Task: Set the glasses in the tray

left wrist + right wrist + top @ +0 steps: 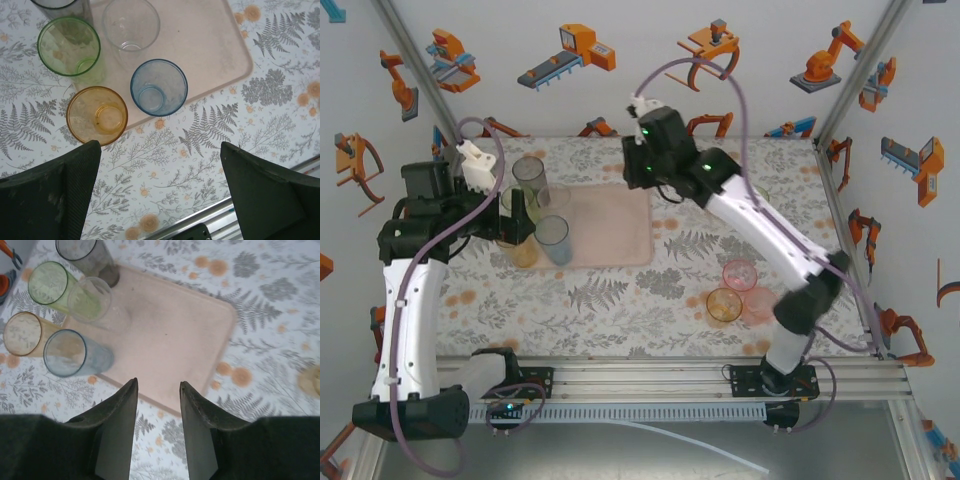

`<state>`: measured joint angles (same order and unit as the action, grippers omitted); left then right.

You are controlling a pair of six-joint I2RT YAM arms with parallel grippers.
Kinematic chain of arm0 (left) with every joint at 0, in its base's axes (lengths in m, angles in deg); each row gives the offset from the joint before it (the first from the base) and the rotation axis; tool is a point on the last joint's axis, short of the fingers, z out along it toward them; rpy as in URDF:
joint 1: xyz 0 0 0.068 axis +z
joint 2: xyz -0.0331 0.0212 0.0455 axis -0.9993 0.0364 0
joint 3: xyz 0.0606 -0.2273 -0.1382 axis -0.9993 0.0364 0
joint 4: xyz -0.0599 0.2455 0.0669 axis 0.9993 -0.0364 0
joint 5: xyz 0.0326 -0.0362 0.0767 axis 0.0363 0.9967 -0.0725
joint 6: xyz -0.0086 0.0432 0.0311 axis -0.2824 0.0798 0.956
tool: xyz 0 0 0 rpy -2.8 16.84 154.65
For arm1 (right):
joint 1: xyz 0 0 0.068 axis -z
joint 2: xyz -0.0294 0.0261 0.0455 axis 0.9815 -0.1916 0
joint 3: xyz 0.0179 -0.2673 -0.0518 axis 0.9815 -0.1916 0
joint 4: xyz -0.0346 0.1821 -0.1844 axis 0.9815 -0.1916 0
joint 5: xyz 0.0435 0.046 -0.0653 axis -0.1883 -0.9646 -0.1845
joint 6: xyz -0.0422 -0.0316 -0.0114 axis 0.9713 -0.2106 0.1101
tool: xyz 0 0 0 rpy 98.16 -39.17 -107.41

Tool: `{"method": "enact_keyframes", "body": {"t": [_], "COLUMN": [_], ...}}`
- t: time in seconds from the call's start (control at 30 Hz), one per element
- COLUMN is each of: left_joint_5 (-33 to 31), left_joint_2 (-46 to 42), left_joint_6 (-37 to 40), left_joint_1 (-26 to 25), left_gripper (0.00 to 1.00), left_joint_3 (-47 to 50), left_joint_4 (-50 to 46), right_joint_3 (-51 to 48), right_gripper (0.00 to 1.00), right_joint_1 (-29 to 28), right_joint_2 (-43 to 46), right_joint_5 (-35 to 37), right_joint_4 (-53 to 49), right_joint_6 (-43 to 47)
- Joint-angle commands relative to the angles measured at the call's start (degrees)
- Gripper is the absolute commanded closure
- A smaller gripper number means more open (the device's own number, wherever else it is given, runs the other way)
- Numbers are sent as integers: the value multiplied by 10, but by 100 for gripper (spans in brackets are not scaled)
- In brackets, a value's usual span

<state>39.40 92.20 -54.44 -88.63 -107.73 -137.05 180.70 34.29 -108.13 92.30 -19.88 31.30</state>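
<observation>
Roughly half the job looks done. The tray [620, 235] lies left of centre on the worktop [650, 300], and five of the glasses are bunched at its left end. The clear tumbler [131, 25] and the blue tumbler [159, 87] stand upright inside the rim, the blue one right at an edge. The grey tumbler [85, 252], the green tumbler [69, 46] and the amber tumbler [97, 115] stand upright along the tray's left border. I cannot tell whether their bases rest on the tray or just beside it, though the amber one looks likeliest to be off. The rest of the tray is bare, so space is no obstacle.

At least four glasses are not yet placed. They stand on the right of the worktop, well apart from the tray: a pink tumbler [740, 272], a second pink tumbler [758, 303] close beside it, a second amber tumbler [723, 305] just next to both, and a second green tumbler farther back, partly hidden by the right arm. A pale smudge at the right border of the right wrist view may be one more glass, but it is too blurred to name.

The left gripper [160, 150] hovers above the cluster with its jaws spread wide and nothing between them. The right gripper [158, 385] hangs over the tray's bare end, its jaws a narrow gap apart and empty. By my judgement the right-hand group needs fetching next, and it lies on the right arm's side.
</observation>
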Motion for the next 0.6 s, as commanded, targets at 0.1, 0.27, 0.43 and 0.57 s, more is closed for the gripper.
{"method": "enact_keyframes", "body": {"t": [0.1, 0.27, 0.43, 0.57], "left_joint_5": [46, 56, 53, 48], "left_joint_2": [-20, -35, -44, -49], "left_joint_6": [39, 36, 32, 35], "left_joint_1": [-6, -10, -16, -19], "left_gripper": [4, 4, 4, 4], "left_joint_3": [-11, 7, 20, 33], "left_joint_4": [-39, -39, -39, -44], "right_joint_3": [-242, -390, -451, -466], "right_gripper": [60, 61, 61, 61], "right_joint_1": [6, 8, 9, 8], "right_joint_2": [207, 362, 447, 463], "right_joint_5": [79, 80, 94, 70], "right_joint_4": [-34, -74, -147, -205], "right_joint_6": [-65, -135, -166, -203]}}
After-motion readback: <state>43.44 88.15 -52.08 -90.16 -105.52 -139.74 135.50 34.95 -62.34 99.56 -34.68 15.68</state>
